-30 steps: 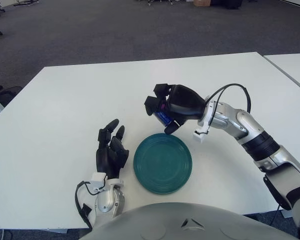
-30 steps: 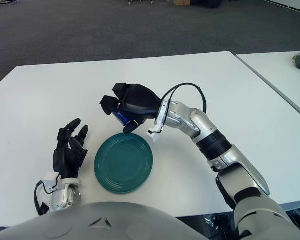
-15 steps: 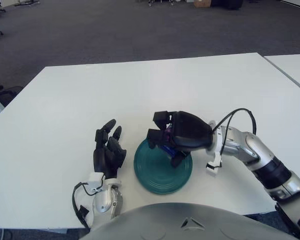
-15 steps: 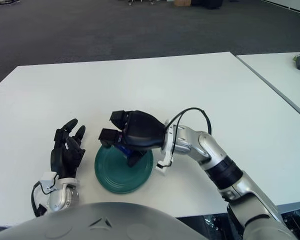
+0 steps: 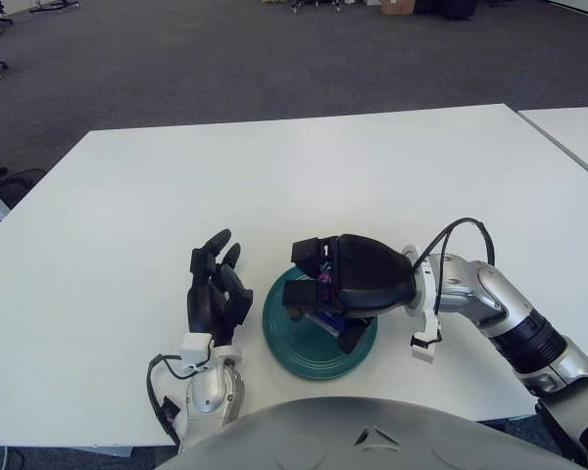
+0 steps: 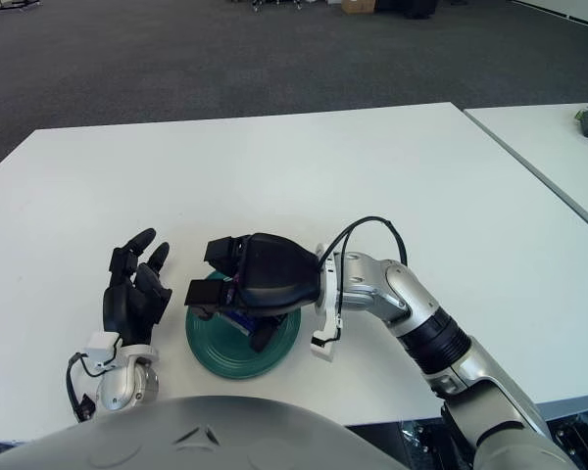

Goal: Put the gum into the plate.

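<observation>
Two black three-fingered hands show over the white rectangular table (image 5: 127, 196). The right hand (image 5: 345, 287) reaches in from four o'clock on its silver-and-black arm (image 5: 514, 328) and sits over the round teal ceramic plate (image 5: 280, 338), covering most of the dish's upper and middle part. Its fingers (image 5: 311, 252) are curled around the small blue gum pack (image 5: 325, 320), of which only a blue and purple sliver shows beneath the palm, between the upper fingers and the lower thumb. The pack is thus above the plate's centre, low over the glaze; whether it touches the plate cannot be told from either eye. A black cable (image 5: 458, 235) loops up from the wrist, and a small white tab (image 5: 420, 348) hangs below it at the plate's three o'clock edge.

The left hand (image 5: 216, 294) shows just beside the plate at its nine o'clock, palm inward, fingers extended and slightly spread toward twelve o'clock, holding nothing. Grey carpet (image 5: 225, 59) lies beyond the table's far edge.
</observation>
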### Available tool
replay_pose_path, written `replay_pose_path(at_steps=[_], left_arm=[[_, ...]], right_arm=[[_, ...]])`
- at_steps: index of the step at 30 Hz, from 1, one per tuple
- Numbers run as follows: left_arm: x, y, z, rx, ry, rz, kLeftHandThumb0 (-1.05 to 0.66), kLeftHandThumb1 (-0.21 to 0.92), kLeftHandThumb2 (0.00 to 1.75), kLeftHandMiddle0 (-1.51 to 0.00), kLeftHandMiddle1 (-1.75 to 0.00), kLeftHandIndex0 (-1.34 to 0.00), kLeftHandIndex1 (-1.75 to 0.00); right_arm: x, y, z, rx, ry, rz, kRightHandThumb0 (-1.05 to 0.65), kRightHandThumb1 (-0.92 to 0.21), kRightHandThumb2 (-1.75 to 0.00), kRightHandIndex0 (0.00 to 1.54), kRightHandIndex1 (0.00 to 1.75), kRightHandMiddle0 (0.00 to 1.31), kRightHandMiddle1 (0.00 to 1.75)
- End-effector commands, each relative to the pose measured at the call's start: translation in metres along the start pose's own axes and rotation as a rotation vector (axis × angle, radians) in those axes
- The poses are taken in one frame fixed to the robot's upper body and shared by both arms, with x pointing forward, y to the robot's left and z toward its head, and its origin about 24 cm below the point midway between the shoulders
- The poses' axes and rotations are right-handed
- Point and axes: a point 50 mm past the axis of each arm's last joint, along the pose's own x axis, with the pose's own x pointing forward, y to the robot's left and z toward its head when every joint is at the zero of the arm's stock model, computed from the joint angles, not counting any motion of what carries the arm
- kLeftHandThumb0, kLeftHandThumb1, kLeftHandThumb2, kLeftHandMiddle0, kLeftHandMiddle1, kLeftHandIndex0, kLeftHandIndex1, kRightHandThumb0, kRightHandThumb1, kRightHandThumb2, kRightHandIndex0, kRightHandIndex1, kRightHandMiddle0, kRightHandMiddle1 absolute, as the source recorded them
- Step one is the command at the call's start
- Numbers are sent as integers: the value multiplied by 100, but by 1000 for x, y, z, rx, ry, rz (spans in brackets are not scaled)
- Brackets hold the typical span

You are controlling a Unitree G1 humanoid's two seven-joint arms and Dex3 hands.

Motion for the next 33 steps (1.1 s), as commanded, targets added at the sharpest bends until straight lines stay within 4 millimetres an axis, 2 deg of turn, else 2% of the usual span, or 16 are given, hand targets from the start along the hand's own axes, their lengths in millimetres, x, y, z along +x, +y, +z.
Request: replay_pose_path(at_steps=[1, 8, 18, 26, 30, 31, 33], left_arm=[[0, -5, 2, -22, -5, 28, -90, 92, 93, -43, -46, -14, -94], [0, -6, 3, -25, -5, 30, -91, 92, 93, -43, -46, -14, -94], [1, -6, 5, -49, -20, 36, -92, 92, 93, -43, -47, -15, -95], [0, -7, 6, -50, -27, 33, -94, 92, 95, -43, -46, -15, -94], [-1, -7, 7, -50, -27, 38, -93, 92, 94, -43, -45, -15, -94], [-1, -7, 7, -51, -21, 41, -93, 92, 94, -42, -45, -15, -93], [-1, -7, 7, -53, -15, 45, -91, 92, 94, -42, -45, -14, -93]], right_arm=[[1, -2, 0, -15, -19, 10, -44, -46, -113, 92, 175, 50, 175], [2, 1, 0, -8, -23, 18, -44, -45, -115, 92, 175, 51, 175], [5, 6, 4, 20, -16, 53, -42, -55, -101, 77, 175, 43, 175], [4, 10, 7, 38, -1, 80, -37, -84, -63, 46, 175, 25, 174], [3, 10, 7, 44, 7, 81, -36, -90, -54, 38, 167, 22, 175], [2, 10, 6, 46, 13, 83, -36, -91, -53, 38, 162, 21, 175], [1, 10, 6, 47, 19, 87, -36, -92, -52, 39, 141, 20, 175]])
